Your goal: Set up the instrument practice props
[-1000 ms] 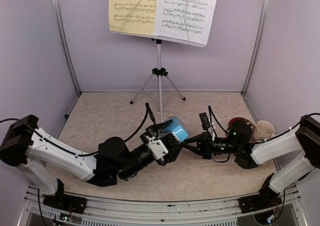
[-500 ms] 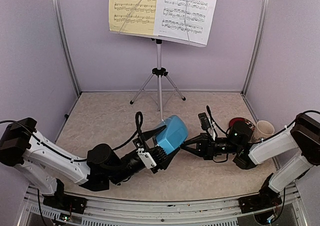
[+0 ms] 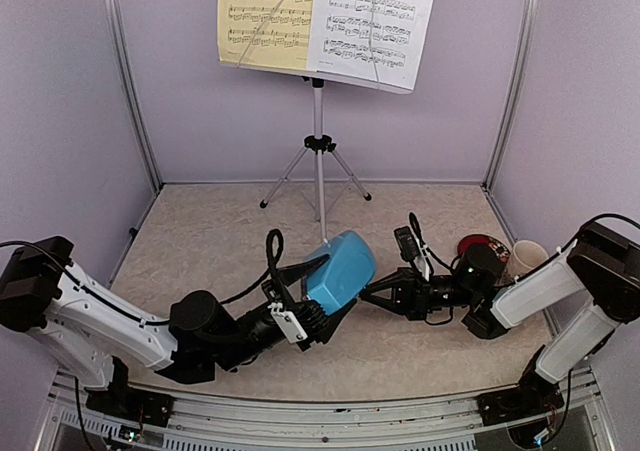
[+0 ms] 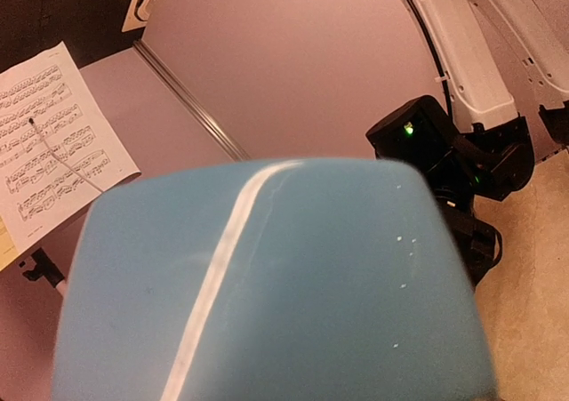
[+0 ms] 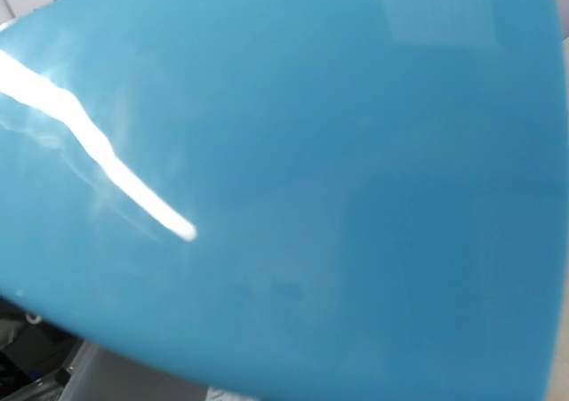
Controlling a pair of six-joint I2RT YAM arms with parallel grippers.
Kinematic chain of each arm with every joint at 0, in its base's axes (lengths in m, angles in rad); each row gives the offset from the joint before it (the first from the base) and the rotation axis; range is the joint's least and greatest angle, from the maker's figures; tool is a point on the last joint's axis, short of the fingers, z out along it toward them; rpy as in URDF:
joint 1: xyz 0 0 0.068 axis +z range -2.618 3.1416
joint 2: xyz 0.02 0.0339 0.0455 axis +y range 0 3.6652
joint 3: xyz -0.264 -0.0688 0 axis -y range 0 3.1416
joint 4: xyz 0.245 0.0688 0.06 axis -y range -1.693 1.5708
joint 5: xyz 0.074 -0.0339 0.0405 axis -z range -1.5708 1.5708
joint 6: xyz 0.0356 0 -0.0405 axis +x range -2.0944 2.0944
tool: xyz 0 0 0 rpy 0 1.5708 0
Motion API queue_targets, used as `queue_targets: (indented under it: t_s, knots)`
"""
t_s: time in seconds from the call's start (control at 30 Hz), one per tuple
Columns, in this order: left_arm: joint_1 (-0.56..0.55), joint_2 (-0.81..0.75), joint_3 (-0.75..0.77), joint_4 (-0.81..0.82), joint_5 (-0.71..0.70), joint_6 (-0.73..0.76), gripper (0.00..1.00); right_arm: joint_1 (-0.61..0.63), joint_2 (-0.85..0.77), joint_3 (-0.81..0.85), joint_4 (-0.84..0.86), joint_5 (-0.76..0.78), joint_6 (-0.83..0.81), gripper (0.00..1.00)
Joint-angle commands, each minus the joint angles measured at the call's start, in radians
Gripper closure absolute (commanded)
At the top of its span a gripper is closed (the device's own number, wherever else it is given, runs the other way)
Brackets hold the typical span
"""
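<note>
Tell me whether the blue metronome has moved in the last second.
Yes. The metronome has shifted a little to the left and toward the near edge of the table, farther from the legs of the music stand.

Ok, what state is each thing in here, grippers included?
Music stand: upright on its tripod.
Yellow sheet: on the stand's desk.
White sheet: on the desk, beside the yellow.
Blue metronome: tilted, held in the left gripper.
Left gripper: shut on the metronome.
Right gripper: shut on the metronome's winding key.
Mug: upright.
Red disc: flat, partly hidden by the right arm.
</note>
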Motion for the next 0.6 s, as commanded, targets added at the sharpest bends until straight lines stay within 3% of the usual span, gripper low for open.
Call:
queue_targets:
  t_s: [0.0, 0.1, 0.27, 0.47, 0.57]
  knots:
    - [-0.018, -0.043, -0.012, 0.016, 0.038, 0.024, 0.55, -0.027, -0.004, 0.041, 0.109, 0.024, 0.027, 1.00]
    - [0.001, -0.036, 0.021, -0.017, 0.029, -0.036, 0.56, -0.027, -0.027, 0.047, 0.024, 0.036, -0.027, 0.97]
    - [0.067, -0.006, 0.108, -0.137, -0.016, -0.223, 0.57, -0.027, -0.105, 0.037, -0.178, 0.087, -0.143, 0.66]
    - [0.177, 0.052, 0.178, -0.189, 0.022, -0.485, 0.57, -0.032, -0.212, -0.017, -0.376, 0.149, -0.223, 0.42]
    - [0.218, 0.104, 0.224, -0.204, 0.060, -0.579, 0.57, -0.041, -0.262, -0.033, -0.463, 0.167, -0.250, 0.35]
